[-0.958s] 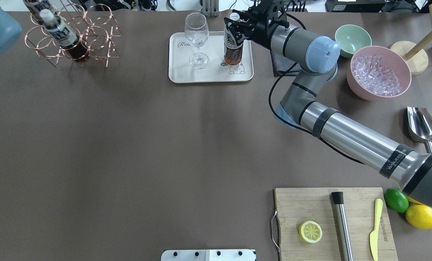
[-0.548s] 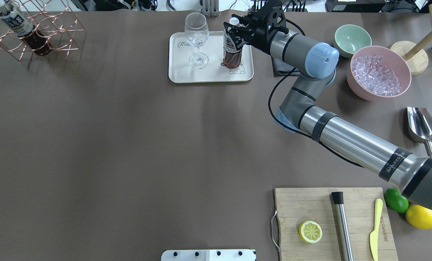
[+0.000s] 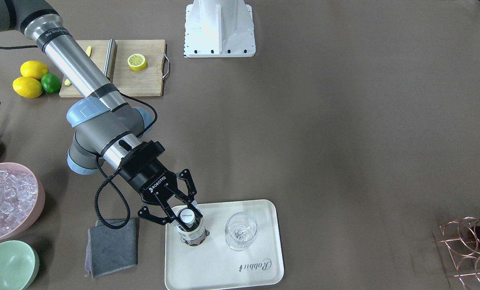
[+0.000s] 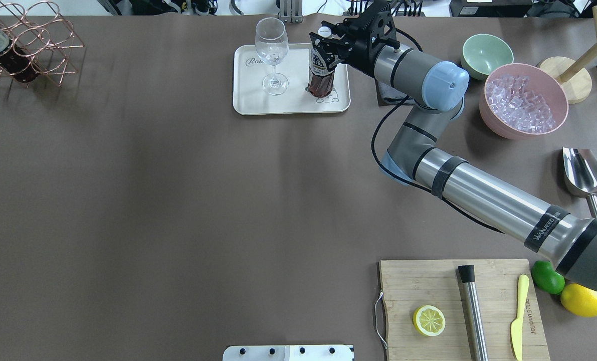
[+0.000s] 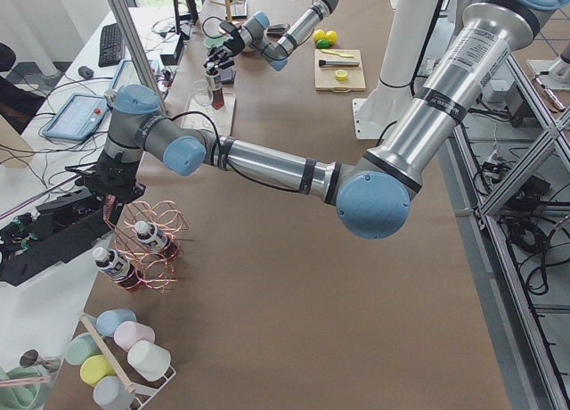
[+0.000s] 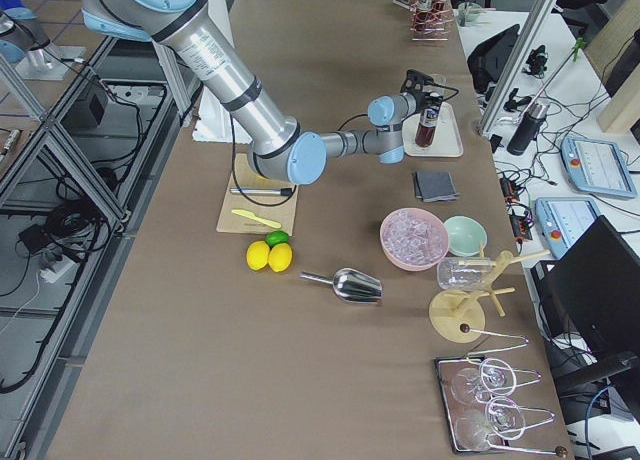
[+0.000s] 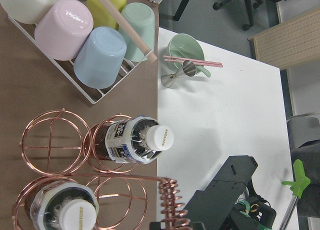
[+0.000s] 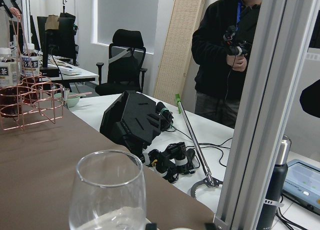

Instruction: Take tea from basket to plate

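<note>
Big brown table (image 4: pixel 178 200) in a lab-type room. There are desks and an office chair (image 8: pixel 122 60) past its far edge, and a person in black (image 8: pixel 225 55) is standing there.

The right arm (image 4: pixel 478 195) stretches across to the far side. Its right gripper (image 3: pixel 186 219) has both fingers clamped on the neck of the tea (image 4: pixel 321 82), which stands upright on the plate (image 4: pixel 248 100). A wine glass (image 4: pixel 271 50) sits just beside it on the same plate, not touching.

The left gripper (image 5: pixel 107 196) holds the basket (image 4: pixel 42 30) at the table's left end. It's closed on the handle.

Other stuff, all well apart from the plate:
- a cutting board (image 4: pixel 428 281)
- a pink bowl (image 4: pixel 488 120) of ice
- a green bowl (image 4: pixel 486 52)
- a metal scoop (image 4: pixel 584 173)
- a grey cloth (image 3: pixel 111 245)

Counts:
- Three tea bottles, one on the plate and two in the basket (image 7: pixel 135 140).
- Two bowls.
- Two whole lemons (image 3: pixel 32 70), one lime (image 3: pixel 51 82) and one lemon half (image 4: pixel 429 321).
- Six pastel cups (image 7: pixel 100 57) in a rack.
</note>
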Available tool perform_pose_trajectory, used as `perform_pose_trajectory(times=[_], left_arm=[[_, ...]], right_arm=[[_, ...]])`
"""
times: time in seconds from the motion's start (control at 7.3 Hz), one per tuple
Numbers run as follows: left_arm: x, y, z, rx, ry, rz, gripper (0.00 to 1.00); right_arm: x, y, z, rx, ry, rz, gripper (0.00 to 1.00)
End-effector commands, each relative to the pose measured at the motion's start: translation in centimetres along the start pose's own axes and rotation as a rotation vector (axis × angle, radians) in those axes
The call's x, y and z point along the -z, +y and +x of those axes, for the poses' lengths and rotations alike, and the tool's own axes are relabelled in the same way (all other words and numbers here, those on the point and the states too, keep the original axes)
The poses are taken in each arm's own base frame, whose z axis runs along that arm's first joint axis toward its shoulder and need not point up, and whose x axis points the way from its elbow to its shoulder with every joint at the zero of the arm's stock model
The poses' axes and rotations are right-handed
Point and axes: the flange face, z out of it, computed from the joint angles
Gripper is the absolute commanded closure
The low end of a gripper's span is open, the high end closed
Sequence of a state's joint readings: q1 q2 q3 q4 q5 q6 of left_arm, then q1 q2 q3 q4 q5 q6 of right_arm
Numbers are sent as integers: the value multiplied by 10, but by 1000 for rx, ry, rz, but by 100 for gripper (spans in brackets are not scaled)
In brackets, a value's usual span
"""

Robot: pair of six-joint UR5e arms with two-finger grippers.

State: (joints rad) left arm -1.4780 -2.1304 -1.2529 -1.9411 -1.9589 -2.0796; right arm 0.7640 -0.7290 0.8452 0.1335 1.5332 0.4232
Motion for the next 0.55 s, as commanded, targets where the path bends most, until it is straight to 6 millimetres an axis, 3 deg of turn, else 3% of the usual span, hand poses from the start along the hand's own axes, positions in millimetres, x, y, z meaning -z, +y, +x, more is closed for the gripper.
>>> perform_pose_trajectory(times=[0.0,0.14,0.27,0.41], left_arm=[[2,-12,-15,2,-5,-7,100],[4,-12,-22,-1,0,-11,100],[8,-10,-25,-9,5,-19,47],[10,-9,-31,-24,-4,-43,6]], right_arm=[[6,-3,3,-2,7,2,0],[8,-21,16,3,20,-5,0],[13,-48,32,10,-19,-32,0],[24,-89,43,11,-106,-97,0]])
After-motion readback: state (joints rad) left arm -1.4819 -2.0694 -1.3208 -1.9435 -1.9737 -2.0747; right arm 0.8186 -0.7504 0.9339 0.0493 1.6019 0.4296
